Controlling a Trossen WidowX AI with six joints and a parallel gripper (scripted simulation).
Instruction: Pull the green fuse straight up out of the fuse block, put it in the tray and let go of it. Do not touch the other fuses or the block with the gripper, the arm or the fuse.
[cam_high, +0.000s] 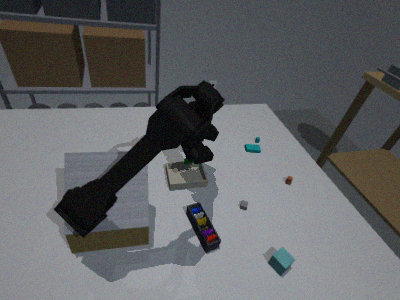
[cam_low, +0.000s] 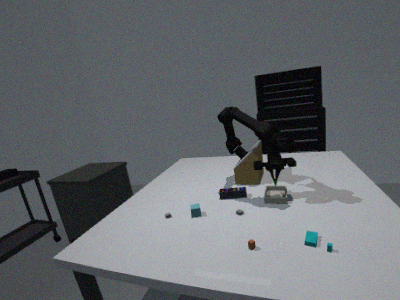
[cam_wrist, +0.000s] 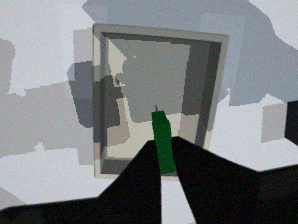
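My gripper (cam_wrist: 163, 146) (cam_low: 275, 182) is shut on the green fuse (cam_wrist: 162, 137) (cam_high: 188, 161). It holds the fuse above the tray (cam_high: 188, 185) (cam_low: 276, 201) (cam_wrist: 160, 31); in the wrist view the fuse overlaps the tray's inside. How high the fuse hangs is hard to tell. The dark fuse block (cam_high: 215, 246) (cam_low: 233, 197) stands apart from the tray and holds blue, white, yellow, purple and red fuses. The block is only just in the wrist view, at its right edge.
A large wedge-shaped block (cam_high: 107, 239) (cam_low: 248, 172) stands beside the arm. A pale teal cube (cam_high: 282, 260) (cam_low: 195, 210), a teal block (cam_high: 253, 148) (cam_low: 311, 238), a small teal piece (cam_high: 257, 139) (cam_low: 329, 247), an orange piece (cam_high: 289, 180) (cam_low: 251, 244) and grey bits (cam_high: 243, 204) lie on the table.
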